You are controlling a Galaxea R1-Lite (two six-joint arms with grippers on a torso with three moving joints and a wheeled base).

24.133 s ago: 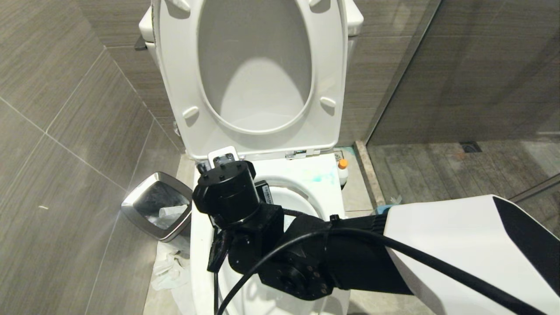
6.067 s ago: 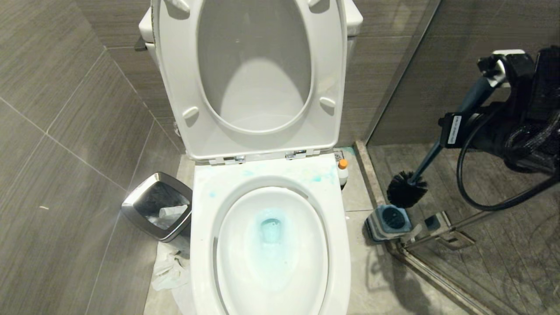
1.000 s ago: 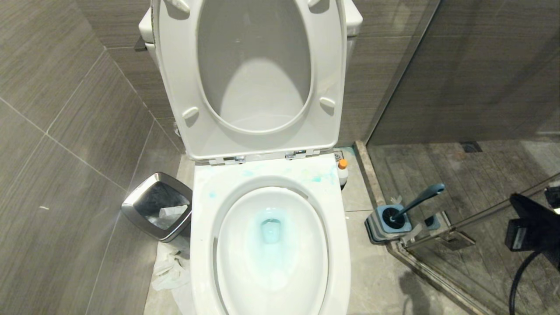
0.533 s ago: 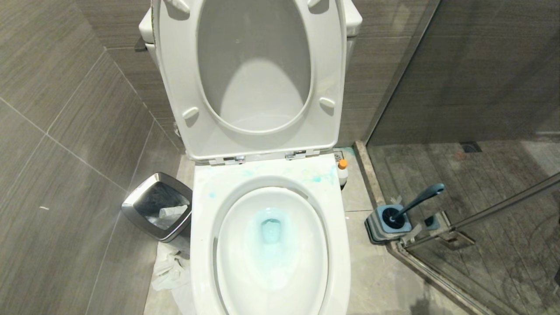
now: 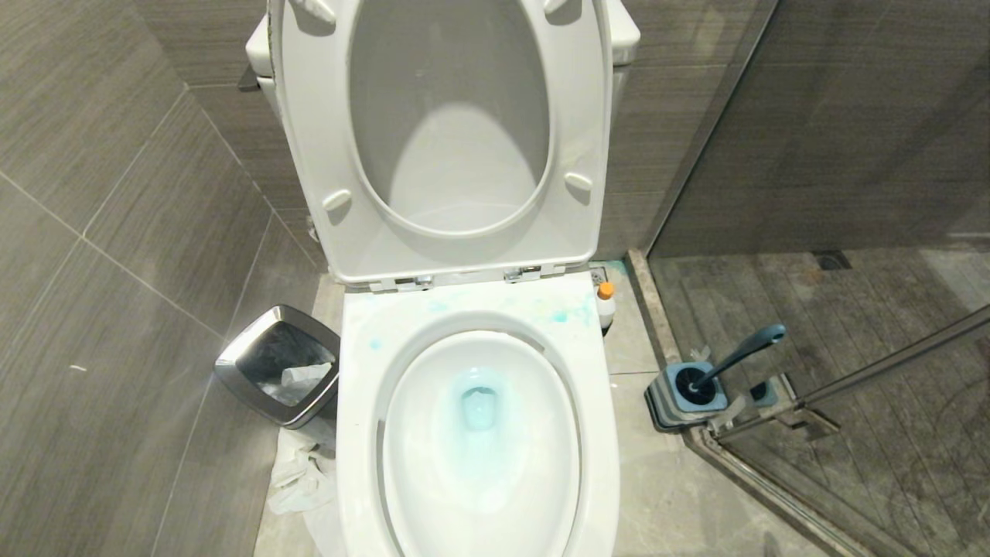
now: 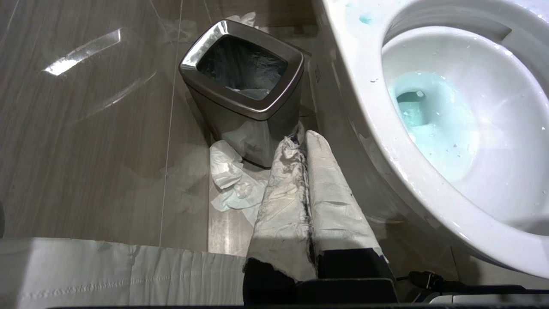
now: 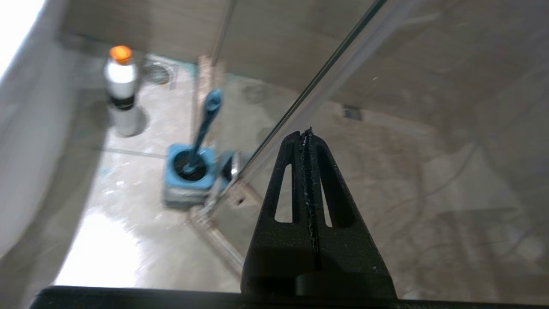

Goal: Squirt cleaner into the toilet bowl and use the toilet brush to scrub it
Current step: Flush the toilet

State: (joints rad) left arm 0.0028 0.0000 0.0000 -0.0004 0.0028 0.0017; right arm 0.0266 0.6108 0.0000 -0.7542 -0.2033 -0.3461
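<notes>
My right gripper [image 7: 307, 135] is pressed closed on nothing, its black ribbed fingers hanging over the floor by the glass door [image 7: 339, 64]. Well apart from it, the slim teal toilet brush [image 7: 205, 124] leans in its square holder [image 7: 188, 176]. The left gripper [image 6: 305, 141], cloth-wrapped, also closed and empty, sits beside the glossy toilet bowl [image 6: 364, 86].

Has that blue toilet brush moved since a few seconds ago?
Yes. The toilet brush went down into its holder beside the glass door; earlier it hung above it.
</notes>
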